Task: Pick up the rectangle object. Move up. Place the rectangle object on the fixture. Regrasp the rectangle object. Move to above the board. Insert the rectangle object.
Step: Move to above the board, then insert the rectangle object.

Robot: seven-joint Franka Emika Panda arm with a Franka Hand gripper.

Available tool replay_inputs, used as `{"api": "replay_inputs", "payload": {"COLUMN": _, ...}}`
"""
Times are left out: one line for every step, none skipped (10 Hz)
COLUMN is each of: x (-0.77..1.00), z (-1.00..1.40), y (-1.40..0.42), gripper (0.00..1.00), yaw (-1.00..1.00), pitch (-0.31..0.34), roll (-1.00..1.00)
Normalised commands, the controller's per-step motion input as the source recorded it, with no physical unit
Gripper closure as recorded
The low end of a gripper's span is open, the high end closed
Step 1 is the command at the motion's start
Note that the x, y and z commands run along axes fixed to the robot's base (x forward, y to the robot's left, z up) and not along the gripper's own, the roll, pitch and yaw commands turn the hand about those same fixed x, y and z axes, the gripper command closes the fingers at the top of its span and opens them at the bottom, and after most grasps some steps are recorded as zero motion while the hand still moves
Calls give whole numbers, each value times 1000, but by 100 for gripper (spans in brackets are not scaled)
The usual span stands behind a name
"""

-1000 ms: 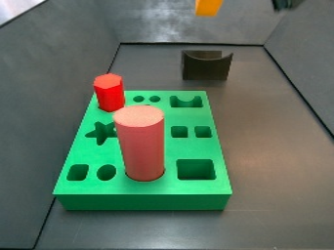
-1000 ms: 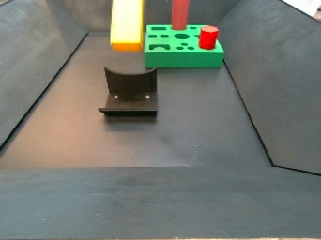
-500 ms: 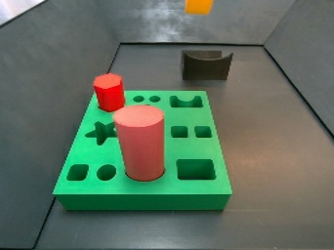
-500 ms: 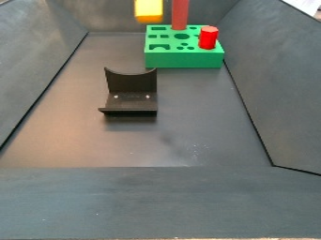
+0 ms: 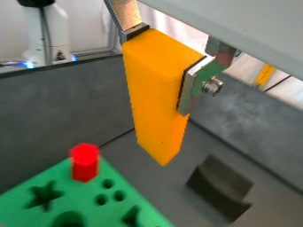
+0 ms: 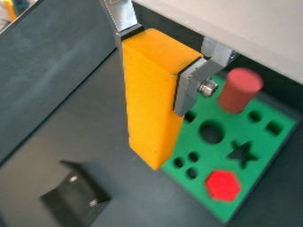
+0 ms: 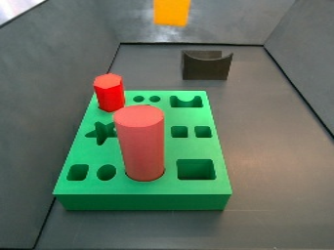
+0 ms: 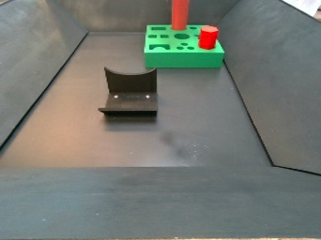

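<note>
My gripper [image 5: 166, 51] is shut on the rectangle object [image 5: 157, 97], an orange-yellow block that hangs upright between the silver fingers [image 5: 199, 80], high above the floor. Both wrist views show it; the block [image 6: 151, 97] hangs between the fixture [image 6: 74, 195] and the green board [image 6: 270, 142]. In a side view only the block's lower end [image 7: 171, 11] shows at the top edge, left of the fixture [image 7: 205, 64] and behind the board [image 7: 196, 200]; the gripper itself is out of frame there. The block is out of frame in the side view with the fixture [image 8: 128, 91] in front.
A tall red cylinder [image 7: 139, 144] and a small red hexagonal peg [image 7: 108, 92] stand in the board. Both also show in a wrist view, cylinder [image 6: 240, 89] and peg [image 6: 224, 184]. Sloped dark walls enclose the floor.
The gripper has carried the block upward and sideways from above the fixture toward the board. The block has left the top of the side view that has the fixture in front.
</note>
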Motion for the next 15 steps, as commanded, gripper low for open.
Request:
{"api": "replay_inputs", "payload": {"x": -136, "z": 57, "y": -75, "gripper": 100, "yaw": -15, "pitch": 16, "roll": -1000}}
{"api": "replay_inputs", "payload": {"x": -99, "z": 29, "y": -24, "gripper": 100, "yaw": -14, "pitch": 1, "roll": -994}}
{"api": "replay_inputs", "payload": {"x": -95, "z": 31, "y": -1, "gripper": 100, "yaw": -7, "pitch": -26, "roll": -680}}
{"api": "replay_inputs", "payload": {"x": -88, "z": 13, "y": 14, "gripper": 100, "yaw": -3, "pitch": -50, "roll": -459}}
{"api": "replay_inputs", "payload": {"x": -71, "z": 9, "y": 12, "gripper": 100, "yaw": -1, "pitch": -56, "roll": -263}}
{"api": "replay_inputs", "payload": {"x": 294, "z": -271, "y": -486, "gripper": 100, "yaw": 9, "pitch": -61, "roll": 0}}
{"api": "replay_inputs", "payload": {"x": 360, "z": -323, "y": -531, "gripper": 100, "yaw": 3, "pitch": -54, "roll": 0}}
{"api": "replay_inputs", "payload": {"x": 426, "z": -369, "y": -534, "gripper": 100, "yaw": 0, "pitch": -43, "roll": 0}}
{"api": "replay_inputs", "payload": {"x": 446, "z": -409, "y": -511, "gripper": 100, "yaw": 0, "pitch": -43, "roll": 6}}
{"api": "replay_inputs", "payload": {"x": 423, "z": -437, "y": -494, "gripper": 100, "yaw": 0, "pitch": -40, "roll": 51}}
{"api": "replay_inputs", "payload": {"x": 391, "z": -491, "y": -480, "gripper": 100, "yaw": 0, "pitch": -34, "roll": 54}}
{"api": "replay_inputs", "payload": {"x": 317, "z": -534, "y": -449, "gripper": 100, "yaw": 0, "pitch": -50, "roll": 21}}
{"api": "replay_inputs", "payload": {"x": 429, "z": -629, "y": -449, "gripper": 100, "yaw": 0, "pitch": -56, "roll": 23}}
{"api": "replay_inputs", "payload": {"x": 546, "z": -649, "y": -437, "gripper": 100, "yaw": 26, "pitch": -36, "roll": 23}}
{"api": "replay_inputs", "payload": {"x": 620, "z": -631, "y": -454, "gripper": 100, "yaw": 29, "pitch": -36, "roll": 9}}
